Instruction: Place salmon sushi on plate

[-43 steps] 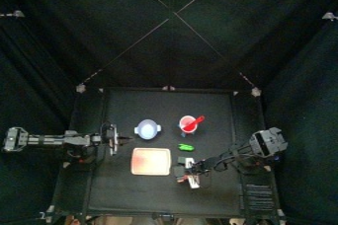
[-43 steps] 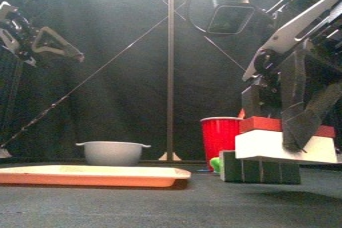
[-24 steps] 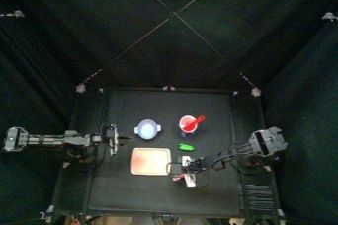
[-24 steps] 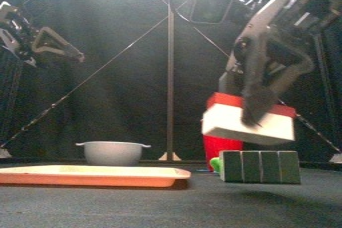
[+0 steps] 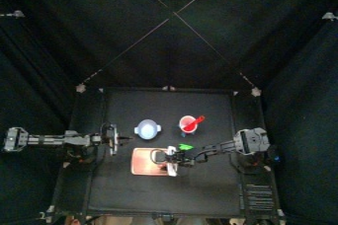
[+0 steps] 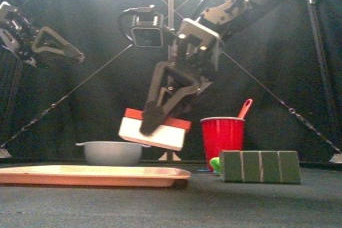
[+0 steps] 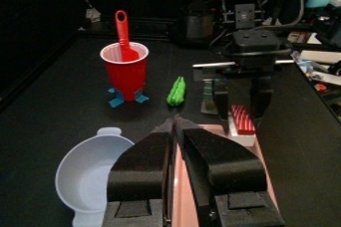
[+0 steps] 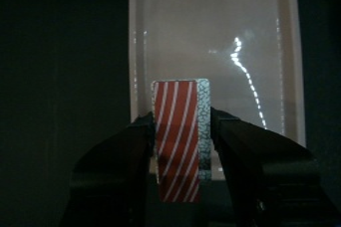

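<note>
My right gripper (image 6: 163, 120) is shut on the salmon sushi (image 6: 152, 131), a white block with a red-striped top. It holds the sushi tilted in the air above the right end of the salmon-pink square plate (image 6: 80, 176). In the right wrist view the sushi (image 8: 180, 136) sits between the jaws with the plate (image 8: 213, 32) right below. From above, the right gripper (image 5: 172, 160) is over the plate (image 5: 145, 161). My left gripper (image 7: 172, 136) is shut and empty; it rests at the table's left (image 5: 113, 143).
A round pale-blue dish (image 5: 148, 128) and a red cup (image 5: 192, 123) with a red spoon stand behind the plate. A small green piece (image 5: 187, 147) lies between cup and plate. A dark green ridged block (image 6: 261, 166) stands at the front right.
My right gripper has carried the sushi up from the table at the front right and leftward, until it is over the plate. The left arm has not moved.
</note>
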You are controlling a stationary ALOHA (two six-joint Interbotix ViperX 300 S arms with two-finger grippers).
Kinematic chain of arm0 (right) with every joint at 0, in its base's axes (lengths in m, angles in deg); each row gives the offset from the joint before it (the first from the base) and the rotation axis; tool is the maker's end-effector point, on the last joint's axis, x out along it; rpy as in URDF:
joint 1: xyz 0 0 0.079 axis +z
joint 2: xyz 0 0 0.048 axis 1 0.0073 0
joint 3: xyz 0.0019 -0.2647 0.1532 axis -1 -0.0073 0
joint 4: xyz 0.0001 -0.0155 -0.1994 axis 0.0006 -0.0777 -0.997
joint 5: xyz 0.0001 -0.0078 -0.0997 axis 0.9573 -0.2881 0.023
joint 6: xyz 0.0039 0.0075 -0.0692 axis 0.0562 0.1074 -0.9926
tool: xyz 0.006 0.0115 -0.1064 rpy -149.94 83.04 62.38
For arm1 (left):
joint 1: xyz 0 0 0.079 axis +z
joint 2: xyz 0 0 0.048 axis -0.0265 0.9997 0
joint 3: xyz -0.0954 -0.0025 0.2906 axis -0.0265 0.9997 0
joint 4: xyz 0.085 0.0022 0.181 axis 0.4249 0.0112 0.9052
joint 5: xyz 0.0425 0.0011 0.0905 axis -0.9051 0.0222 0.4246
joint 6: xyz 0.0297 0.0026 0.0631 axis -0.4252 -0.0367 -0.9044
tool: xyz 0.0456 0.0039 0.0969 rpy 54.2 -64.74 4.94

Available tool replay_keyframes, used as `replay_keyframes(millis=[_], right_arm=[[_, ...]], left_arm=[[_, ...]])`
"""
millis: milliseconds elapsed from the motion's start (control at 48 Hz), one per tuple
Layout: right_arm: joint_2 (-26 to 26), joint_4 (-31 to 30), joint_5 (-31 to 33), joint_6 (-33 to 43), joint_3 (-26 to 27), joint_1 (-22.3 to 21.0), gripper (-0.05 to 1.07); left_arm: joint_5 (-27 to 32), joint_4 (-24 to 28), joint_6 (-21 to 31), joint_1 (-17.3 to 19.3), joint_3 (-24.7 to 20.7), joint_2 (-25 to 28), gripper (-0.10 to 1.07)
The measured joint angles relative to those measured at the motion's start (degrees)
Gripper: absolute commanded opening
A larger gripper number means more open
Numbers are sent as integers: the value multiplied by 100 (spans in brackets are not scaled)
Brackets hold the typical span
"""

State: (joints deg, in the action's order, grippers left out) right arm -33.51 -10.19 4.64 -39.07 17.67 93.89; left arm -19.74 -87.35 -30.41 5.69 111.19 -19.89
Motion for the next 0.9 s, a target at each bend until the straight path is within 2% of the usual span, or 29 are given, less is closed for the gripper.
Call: replay_keyframes(millis=[521,896], right_arm=[[817,-466,9,0,1055,-114,65],[1063,-554,9,0,1292,-149,65]], left_arm=[[-9,0,0,9,0,0,55],[0,0,0,18,9,0,55]])
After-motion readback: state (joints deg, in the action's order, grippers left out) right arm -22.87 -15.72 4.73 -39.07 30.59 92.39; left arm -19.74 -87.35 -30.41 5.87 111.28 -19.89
